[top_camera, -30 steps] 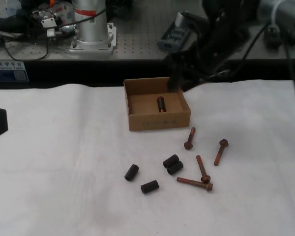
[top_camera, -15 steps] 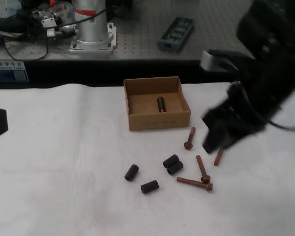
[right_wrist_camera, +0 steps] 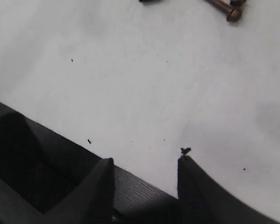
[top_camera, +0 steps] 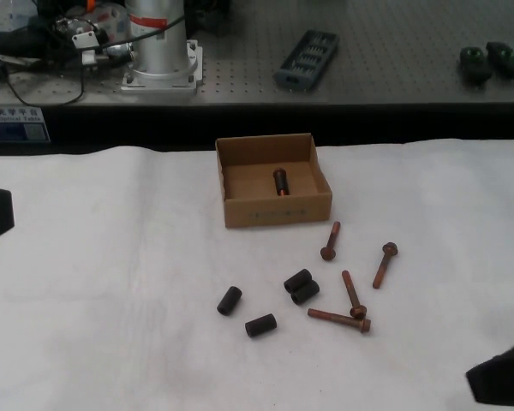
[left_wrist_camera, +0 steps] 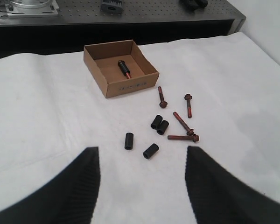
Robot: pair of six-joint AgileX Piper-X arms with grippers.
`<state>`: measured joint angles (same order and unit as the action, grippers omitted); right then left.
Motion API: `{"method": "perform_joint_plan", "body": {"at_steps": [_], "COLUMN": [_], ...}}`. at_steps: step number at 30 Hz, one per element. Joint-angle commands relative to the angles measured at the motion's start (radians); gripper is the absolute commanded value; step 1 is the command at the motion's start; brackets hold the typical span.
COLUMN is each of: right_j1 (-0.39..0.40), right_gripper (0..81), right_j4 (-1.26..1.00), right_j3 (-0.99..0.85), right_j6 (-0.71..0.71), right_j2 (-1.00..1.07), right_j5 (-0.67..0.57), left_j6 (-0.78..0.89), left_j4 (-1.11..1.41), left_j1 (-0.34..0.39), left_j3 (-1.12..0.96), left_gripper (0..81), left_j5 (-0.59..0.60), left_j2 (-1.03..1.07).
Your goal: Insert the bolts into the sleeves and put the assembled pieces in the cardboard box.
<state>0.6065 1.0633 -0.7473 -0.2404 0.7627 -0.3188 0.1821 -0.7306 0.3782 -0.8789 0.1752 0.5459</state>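
White cloth below wide-open left pincer

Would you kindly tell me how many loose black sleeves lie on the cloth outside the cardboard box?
4. Two touching sleeves beside the bolts, a third sleeve left of them, a fourth sleeve nearer the front. An assembled piece lies in the cardboard box.

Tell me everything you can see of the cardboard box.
The cardboard box is a shallow, open-topped tray of plain brown cardboard with four low upright walls and faint print on the near wall. It sits flat on the white cloth, towards its far edge. One assembled piece, a dark sleeve with a reddish bolt end showing, lies on its floor. The nearest loose bolt lies apart from it, off its near right corner.
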Motion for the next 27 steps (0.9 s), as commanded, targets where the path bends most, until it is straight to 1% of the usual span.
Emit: {"method": "perform_joint_plan", "body": {"at_steps": [1, 8, 11, 13, 15, 17, 19, 22, 24, 25, 27], "right_j1": [0.002, 0.002, 0.002, 0.002, 0.002, 0.002, 0.002, -0.001, -0.011, -0.019, -0.037], "right_gripper": [32.8, 32.8, 32.8, 32.8, 32.8, 32.8, 32.8, 32.8, 32.8, 32.8, 32.8], "right_j4": [-0.062, -0.130, -0.183, -0.210, -0.256, -0.305, -0.332, -0.333, -0.333, -0.333, -0.333], "right_j3": [0.025, 0.027, 0.033, 0.033, 0.033, 0.023, -0.005, -0.085, -0.146, -0.182, -0.260], "right_j6": [-0.037, -0.046, -0.198, -0.269, -0.328, -0.357, -0.359, -0.336, -0.319, -0.319, -0.319], "right_j2": [-0.070, -0.108, -0.059, 0.000, 0.087, 0.196, 0.308, 0.497, 0.610, 0.672, 0.776], "right_j5": [0.013, 0.014, 0.072, 0.110, 0.126, 0.126, 0.145, 0.253, 0.300, 0.319, 0.319], "left_j6": [-0.011, -0.011, -0.011, -0.011, -0.011, -0.011, -0.011, -0.011, -0.011, -0.011, -0.011], "left_j4": [0.006, 0.006, 0.006, 0.006, 0.006, 0.008, 0.008, 0.008, 0.008, 0.008, 0.008], "left_j1": [0.000, 0.000, 0.000, 0.000, 0.000, 0.000, 0.000, 0.000, 0.000, 0.000, 0.000], "left_j3": [-0.003, -0.003, -0.003, -0.003, -0.003, -0.003, -0.003, -0.003, -0.003, -0.003, -0.003], "left_gripper": [40.2, 40.2, 40.2, 40.2, 40.2, 40.2, 40.2, 40.2, 40.2, 40.2, 40.2], "left_j5": [-0.014, -0.014, -0.014, -0.014, -0.014, -0.014, -0.014, -0.014, -0.014, -0.014, -0.014], "left_j2": [-0.007, -0.007, -0.007, -0.007, -0.007, -0.007, -0.007, -0.007, -0.007, -0.007, -0.007]}}
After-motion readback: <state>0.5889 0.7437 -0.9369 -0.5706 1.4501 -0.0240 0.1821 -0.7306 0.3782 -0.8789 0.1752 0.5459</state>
